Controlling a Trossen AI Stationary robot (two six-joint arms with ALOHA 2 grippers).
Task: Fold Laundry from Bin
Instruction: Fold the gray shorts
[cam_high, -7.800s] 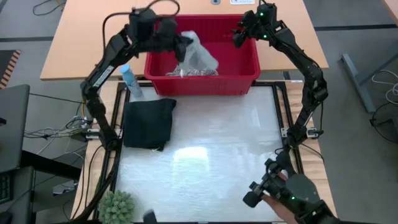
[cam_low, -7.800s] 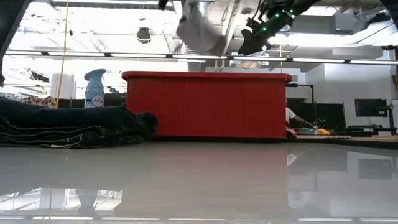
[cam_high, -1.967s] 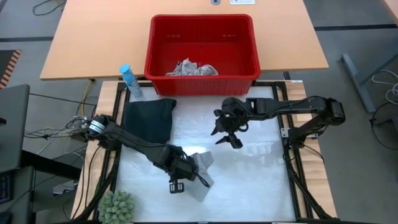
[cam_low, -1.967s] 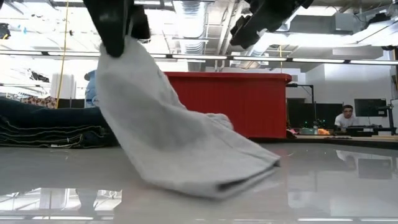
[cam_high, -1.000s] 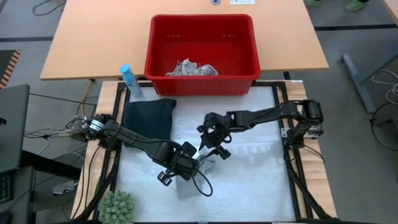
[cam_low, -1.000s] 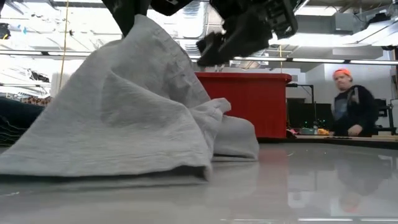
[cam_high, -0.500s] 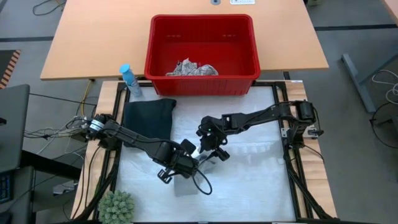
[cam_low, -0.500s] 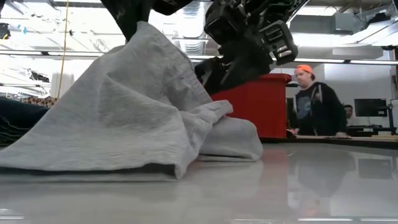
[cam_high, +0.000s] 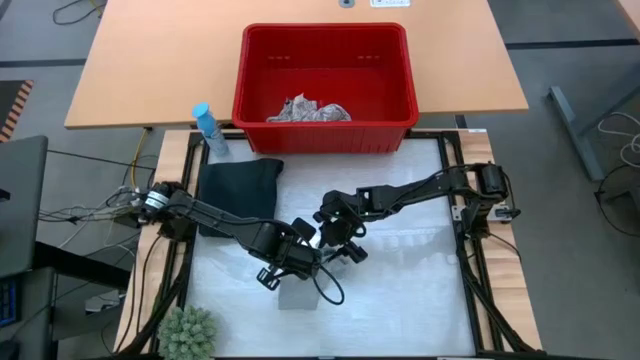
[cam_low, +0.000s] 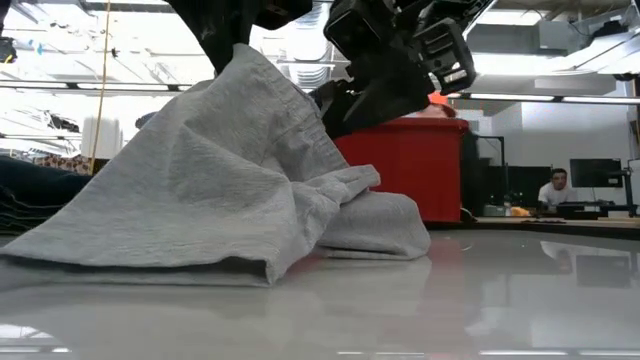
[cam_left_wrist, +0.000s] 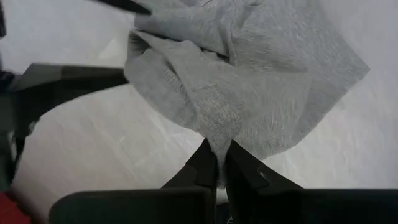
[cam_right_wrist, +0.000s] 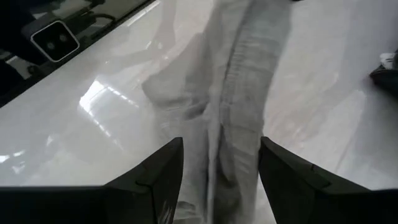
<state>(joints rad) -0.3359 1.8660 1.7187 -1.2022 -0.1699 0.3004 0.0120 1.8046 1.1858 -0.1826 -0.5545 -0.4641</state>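
The left claw (cam_left_wrist: 216, 163) is pinching a corner of the grey cloth (cam_low: 200, 190), lifting it in a peak off the white surface (cam_high: 400, 290) in front of the bin (cam_high: 325, 75). The right claw (cam_right_wrist: 219, 158), fingers apart, is straddling a hanging fold running away from it. Closing on doubled layers risks a bunched, crooked fold.
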